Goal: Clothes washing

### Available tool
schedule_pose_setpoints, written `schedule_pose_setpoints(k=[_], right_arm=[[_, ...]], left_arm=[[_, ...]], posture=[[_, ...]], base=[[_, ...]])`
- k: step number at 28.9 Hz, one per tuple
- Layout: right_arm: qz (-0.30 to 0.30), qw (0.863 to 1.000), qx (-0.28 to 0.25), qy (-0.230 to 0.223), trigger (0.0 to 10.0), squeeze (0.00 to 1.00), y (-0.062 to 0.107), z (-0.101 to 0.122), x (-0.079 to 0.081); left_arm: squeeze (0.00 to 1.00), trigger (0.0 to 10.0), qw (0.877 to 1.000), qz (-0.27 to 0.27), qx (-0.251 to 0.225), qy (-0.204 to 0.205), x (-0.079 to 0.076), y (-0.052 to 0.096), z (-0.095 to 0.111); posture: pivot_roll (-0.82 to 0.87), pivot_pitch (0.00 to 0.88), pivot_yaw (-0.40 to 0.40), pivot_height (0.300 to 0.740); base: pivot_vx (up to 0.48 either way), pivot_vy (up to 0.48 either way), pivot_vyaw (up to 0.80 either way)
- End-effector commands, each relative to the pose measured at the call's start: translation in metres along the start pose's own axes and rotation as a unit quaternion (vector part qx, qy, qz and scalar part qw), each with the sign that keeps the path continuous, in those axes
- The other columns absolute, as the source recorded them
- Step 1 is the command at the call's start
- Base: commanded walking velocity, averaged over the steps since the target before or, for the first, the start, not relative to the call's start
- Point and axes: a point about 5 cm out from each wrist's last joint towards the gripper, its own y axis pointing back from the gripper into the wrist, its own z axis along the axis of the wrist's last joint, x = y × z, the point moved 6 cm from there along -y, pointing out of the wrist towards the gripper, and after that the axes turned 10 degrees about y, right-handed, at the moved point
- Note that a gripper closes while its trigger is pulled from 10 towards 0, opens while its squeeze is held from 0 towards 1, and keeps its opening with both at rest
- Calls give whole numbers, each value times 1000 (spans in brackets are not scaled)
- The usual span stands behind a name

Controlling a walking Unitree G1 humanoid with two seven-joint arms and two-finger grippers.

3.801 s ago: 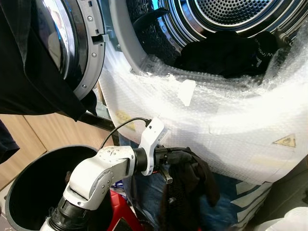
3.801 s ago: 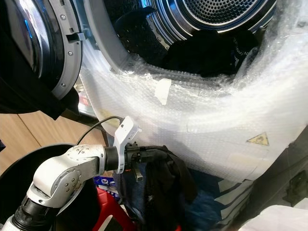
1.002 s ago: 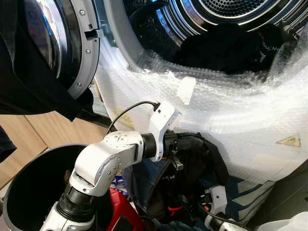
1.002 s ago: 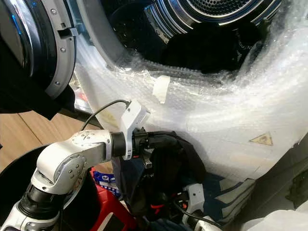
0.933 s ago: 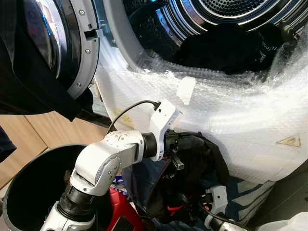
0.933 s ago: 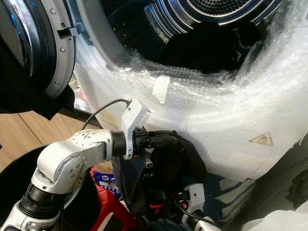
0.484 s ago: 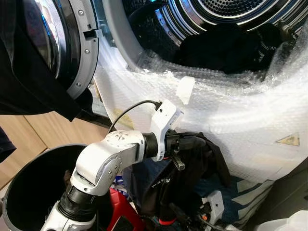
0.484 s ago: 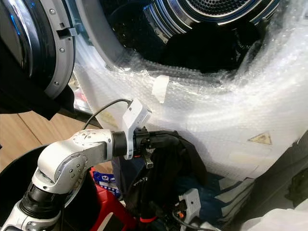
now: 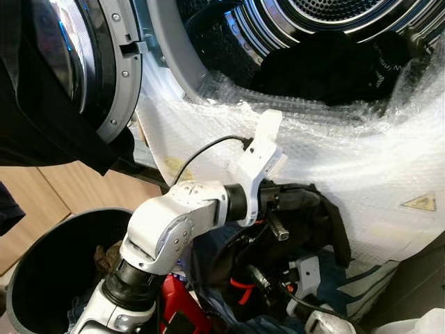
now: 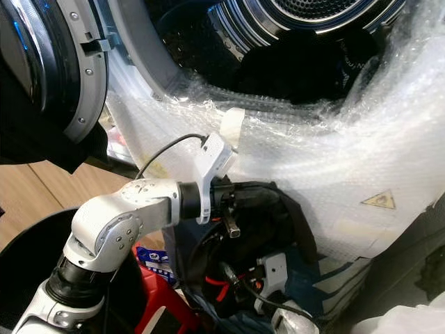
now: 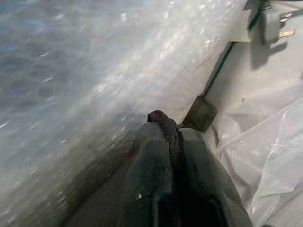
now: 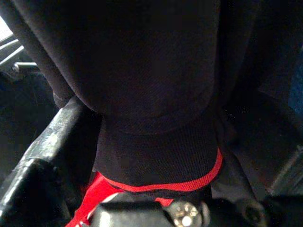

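My left gripper (image 9: 290, 203) is shut on a black garment (image 9: 316, 223) and holds it up against the bubble-wrapped front (image 9: 348, 156) of the washing machine, just below the open drum (image 9: 327, 17). In the left wrist view a fold of the black cloth (image 11: 163, 124) sits pinched between the fingertips. The garment hangs down; its cuff with red trim (image 12: 161, 182) lies right at my right gripper (image 9: 256, 278), low in front of the machine. More dark clothes (image 9: 327, 69) lie inside the drum.
The round door (image 9: 104, 62) stands open at the left with dark cloth (image 9: 42, 118) draped over it. A black bin (image 9: 42, 278) with clothes stands at the lower left. A red object (image 9: 177, 306) and blue fabric (image 9: 208, 247) lie under my arms.
My left gripper has lifted the black garment up and to the right, closer to the drum opening. The right gripper has risen beneath it with the red-trimmed cuff.
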Motion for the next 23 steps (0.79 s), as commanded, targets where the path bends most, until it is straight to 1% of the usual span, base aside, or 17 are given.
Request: schedule_pose_setpoints(k=[1,3,4,5,6,10,12,18,22,23], right_arm=[[-6,1000,10,-13,10000,0,0,-6,3],[-15,1000,-1,-13,10000,0,-4,0,1],[-23,1000,-6,-11,10000,0,-6,2,-1],[-45,999,-15,-13,10000,0,-8,6,-7],[-45,999,-15,-13,10000,0,-8,6,-7],[-121,991,-39,-29,10000,0,-13,20,-27],[-137,989,-40,-30,10000,0,-15,22,-30],[-139,990,-31,1,10000,0,-21,25,-24],[-146,989,-28,1,10000,0,-24,24,-24],[-143,989,-29,0,7137,0,-26,25,-22]], left_arm=[[0,0,998,-39,-37,-30,-20,-2,26],[0,0,998,-49,-39,-27,-23,-4,28],[0,0,998,-51,-38,-25,-24,-4,28],[0,0,998,-53,-37,-23,-26,-5,28],[0,0,998,-53,-37,-23,-26,-5,28],[0,0,998,-56,-37,-19,-28,-7,28],[0,0,998,-56,-37,-19,-29,-7,28],[0,0,998,-52,-35,-16,-26,-6,26],[0,0,998,-51,-36,-13,-27,-6,26],[0,0,998,-50,-36,-13,-26,-7,26]], posture=[[-19,41,94,740],[-21,41,100,740],[-22,41,101,740],[-22,40,103,740],[-22,40,103,740],[-19,38,103,740],[-19,37,103,740],[-21,38,99,740],[-23,37,94,740],[-21,38,91,740]], base=[[0,0,0],[0,0,0],[0,0,0],[0,0,0],[0,0,0],[0,0,0],[0,0,0],[0,0,0],[0,0,0],[0,0,0]])
